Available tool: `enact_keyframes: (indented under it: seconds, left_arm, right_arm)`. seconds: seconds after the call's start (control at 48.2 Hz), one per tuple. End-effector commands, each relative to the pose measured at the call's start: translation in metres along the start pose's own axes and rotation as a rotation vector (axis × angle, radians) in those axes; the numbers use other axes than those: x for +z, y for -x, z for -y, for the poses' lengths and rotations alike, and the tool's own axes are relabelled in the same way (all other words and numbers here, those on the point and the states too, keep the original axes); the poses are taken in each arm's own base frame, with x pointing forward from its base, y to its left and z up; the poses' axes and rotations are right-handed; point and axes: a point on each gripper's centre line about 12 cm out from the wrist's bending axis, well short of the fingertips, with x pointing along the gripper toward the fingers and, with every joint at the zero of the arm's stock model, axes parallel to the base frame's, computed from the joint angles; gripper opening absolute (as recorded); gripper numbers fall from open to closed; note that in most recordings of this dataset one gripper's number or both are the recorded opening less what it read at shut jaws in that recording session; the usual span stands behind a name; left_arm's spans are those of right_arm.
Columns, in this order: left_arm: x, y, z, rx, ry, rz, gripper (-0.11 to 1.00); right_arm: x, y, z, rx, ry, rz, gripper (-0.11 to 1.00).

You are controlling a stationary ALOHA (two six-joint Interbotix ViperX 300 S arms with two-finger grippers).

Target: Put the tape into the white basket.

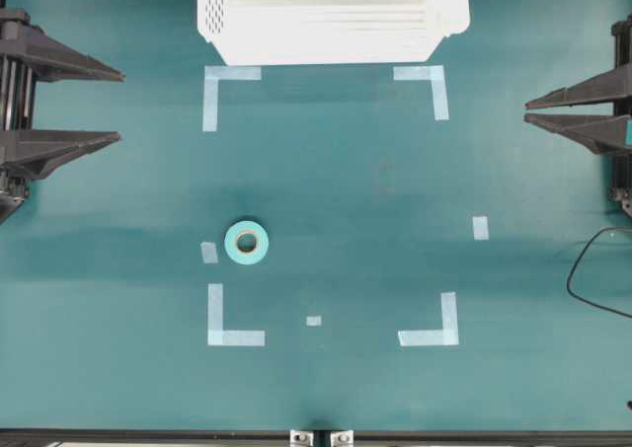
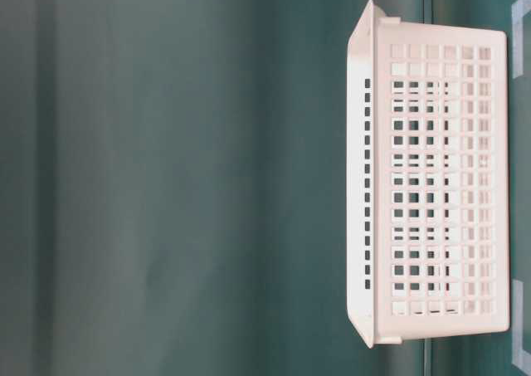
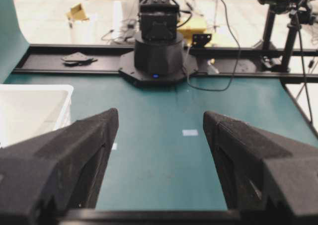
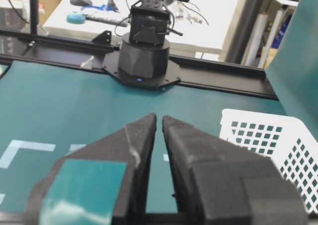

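- The tape [image 1: 247,242] lies flat on the teal table [image 1: 355,190], hole facing up, well apart from both grippers.
- Left gripper [image 1: 120,105]: jaws wide apart, holding nothing.
- Right gripper [image 1: 526,111]: jaws nearly together, holding nothing.
- The white basket [image 1: 331,18] sits at the far edge.

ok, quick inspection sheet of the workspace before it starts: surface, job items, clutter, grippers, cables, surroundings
Surface: teal table, pale-blue corner marks and small strips.
Job's things: tape lying flat, left of centre inside the marks; white basket at the far edge, nothing seen in the visible part.
Clutter: nothing seen.
Grippers: left gripper open, empty, at the left edge; right gripper nearly closed, empty, at the right edge.
Cables: black cable looping onto the table's right edge.
Surroundings: opposite arm base, camera stands, desk beyond the table.
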Motion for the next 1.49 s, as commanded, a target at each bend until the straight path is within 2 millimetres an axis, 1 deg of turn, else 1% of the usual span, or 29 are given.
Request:
enact_keyframes:
  seconds: [0.0, 0.021, 0.042, 0.104, 0.145, 0.187, 0.27, 0.394, 0.477, 0.602, 0.747, 0.789, 0.851, 0.913, 1.017, 1.079, 1.121, 1.142, 1.183, 1.349, 1.474]
  left_arm:
    - [0.001, 0.000, 0.000, 0.002, 0.031, 0.011, 0.24]
    - [0.001, 0.001, 0.001, 0.000, 0.032, 0.012, 0.24]
    - [0.000, 0.001, 0.001, 0.000, 0.033, 0.011, 0.22]
    - [-0.001, 0.002, 0.001, 0.000, 0.038, 0.012, 0.10]
    - [-0.002, 0.003, 0.001, 0.000, 0.039, 0.012, 0.02]
    - [-0.002, 0.003, 0.000, 0.001, 0.042, 0.014, -0.03]
    - [-0.003, 0.003, 0.001, 0.000, 0.038, 0.012, -0.09]
    - [-0.006, 0.004, 0.001, 0.000, 0.033, 0.006, -0.11]
    - [-0.010, 0.005, 0.001, 0.000, 0.031, -0.005, -0.11]
    - [-0.014, 0.009, -0.001, 0.008, 0.032, -0.008, -0.11]
    - [-0.011, 0.015, -0.001, 0.008, 0.033, 0.018, -0.11]
    - [-0.010, 0.016, -0.001, 0.008, 0.034, 0.026, -0.11]
    - [-0.009, 0.018, -0.001, 0.007, 0.033, 0.031, -0.11]
    - [-0.008, 0.020, -0.001, 0.007, 0.033, 0.034, -0.11]
    - [-0.012, 0.021, -0.001, 0.007, 0.037, 0.018, -0.11]
    - [-0.015, 0.021, -0.001, 0.007, 0.040, 0.009, -0.11]
    - [-0.017, 0.022, -0.001, 0.006, 0.039, 0.000, -0.11]
    - [-0.019, 0.022, -0.001, 0.007, 0.039, -0.008, -0.11]
    - [-0.022, 0.023, -0.001, 0.007, 0.039, -0.017, -0.11]
    - [-0.033, 0.029, -0.001, 0.007, 0.039, -0.035, -0.11]
    - [-0.042, 0.037, -0.001, 0.007, 0.039, -0.043, -0.11]
  right_arm:
    - [0.003, -0.002, 0.001, -0.004, -0.012, 0.008, 0.24]
    - [0.000, -0.001, 0.001, -0.006, -0.010, 0.002, 0.24]
    - [-0.001, -0.001, 0.001, -0.007, -0.010, 0.000, 0.22]
    - [-0.006, 0.000, 0.002, -0.009, -0.012, -0.009, 0.09]
    - [-0.009, 0.001, 0.002, -0.009, -0.012, -0.015, 0.03]
    - [-0.010, 0.001, 0.002, -0.009, -0.012, -0.018, 0.01]
    - [-0.010, 0.001, 0.002, -0.009, -0.012, -0.021, 0.01]
    - [-0.010, 0.001, 0.002, -0.009, -0.013, -0.023, 0.01]
    - [-0.006, 0.001, 0.002, -0.009, -0.016, -0.014, 0.01]
    - [-0.005, 0.000, 0.002, -0.009, -0.053, -0.009, 0.01]
    - [-0.006, 0.000, 0.002, -0.010, -0.108, -0.013, 0.01]
    - [-0.007, 0.000, 0.002, -0.010, -0.110, -0.016, 0.06]
    - [-0.007, 0.000, 0.002, -0.010, -0.110, -0.015, 0.18]
    - [-0.007, 0.000, 0.002, -0.009, -0.107, -0.012, 0.34]
    - [-0.005, 0.000, 0.002, -0.009, -0.107, -0.009, 0.65]
    - [-0.005, 0.000, 0.002, -0.008, -0.107, -0.007, 0.82]
    - [-0.005, -0.001, 0.002, -0.008, -0.107, -0.007, 0.91]
    - [-0.005, -0.001, 0.002, -0.009, -0.107, -0.009, 0.94]
    - [-0.005, -0.002, 0.002, -0.009, -0.107, -0.010, 0.96]
    - [-0.007, -0.009, 0.002, -0.010, -0.108, -0.033, 0.96]
    - [-0.007, -0.018, 0.002, -0.011, -0.109, -0.050, 0.96]
